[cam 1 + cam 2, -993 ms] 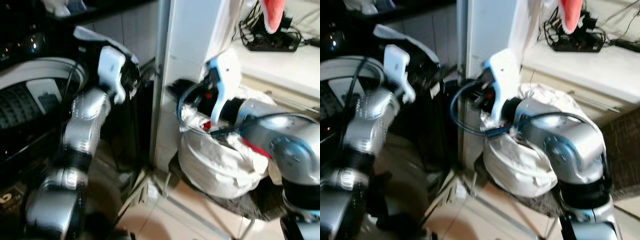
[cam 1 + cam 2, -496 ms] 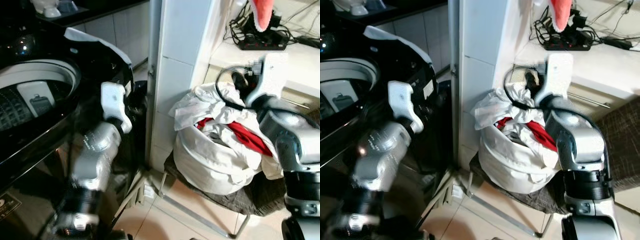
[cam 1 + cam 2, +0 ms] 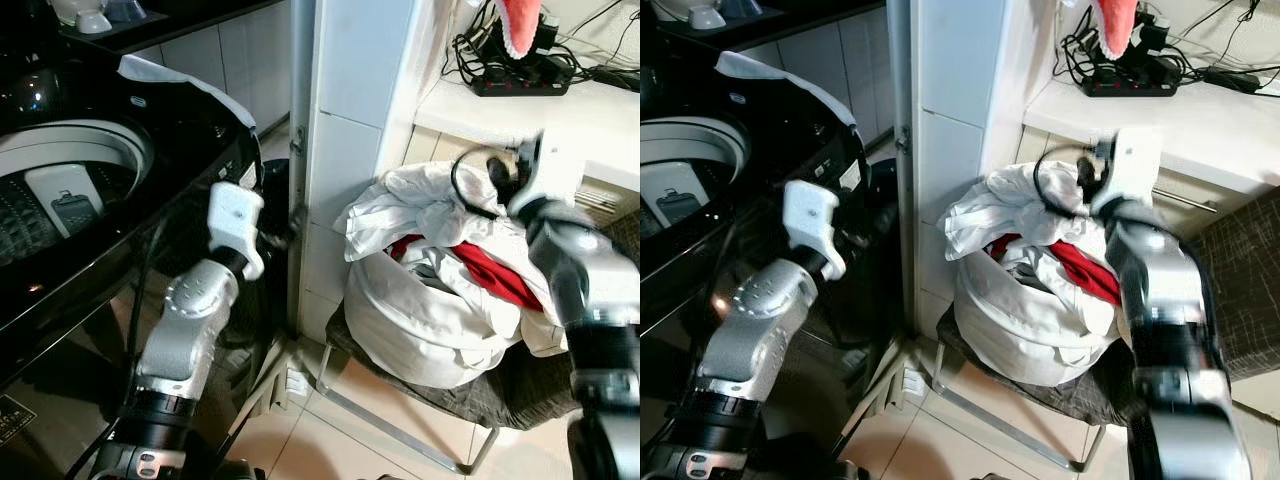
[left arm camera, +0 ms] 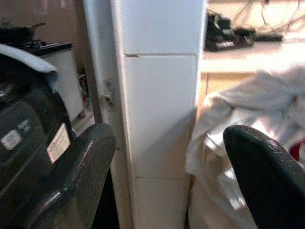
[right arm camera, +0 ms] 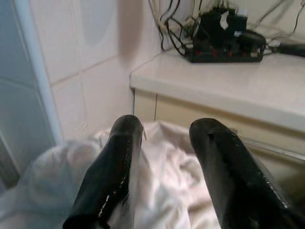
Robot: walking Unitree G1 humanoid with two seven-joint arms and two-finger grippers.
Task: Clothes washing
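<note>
Laundry (image 3: pixel 430 215): white and red garments heaped in a white bag (image 3: pixel 410 320) on a chair (image 3: pixel 420 375), beside the tiled pillar (image 3: pixel 345 150).
Handling: likely soft, light, limp; folds may tangle and trail.
Hold: judged best at the bunched white fold on top.
Right hand (image 5: pixel 164 157): fingers apart, empty, just above the heap.
Left hand (image 4: pixel 167 171): spread wide, empty, near the washer (image 3: pixel 70 190).

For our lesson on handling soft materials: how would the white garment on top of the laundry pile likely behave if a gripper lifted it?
The white garment lies crumpled, so it would probably drape limply. It overlaps the red cloth, so that might drag along.
</note>
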